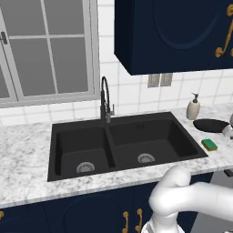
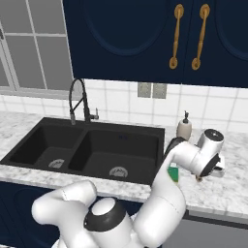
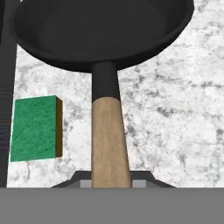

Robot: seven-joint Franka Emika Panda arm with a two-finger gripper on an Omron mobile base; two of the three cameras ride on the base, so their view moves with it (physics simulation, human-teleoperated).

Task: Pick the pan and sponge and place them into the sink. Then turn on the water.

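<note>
From the hand view, the end effector [image 3: 111, 183] is clamped on the light-brown handle of the pan [image 3: 100, 30], whose black bowl lies ahead on the marbled desk [image 3: 175, 122]. The sponge [image 3: 35, 128] lies green side up just beside the handle, apart from it. The left base view places the pan [image 1: 210, 124] and sponge [image 1: 210, 144] on the desk right of the sink [image 1: 123, 143], near a soap dispenser [image 1: 193, 108], with the faucet [image 1: 105, 100] behind the divider. The right base view shows the arm bent over that spot, hiding most of the pan.
</note>
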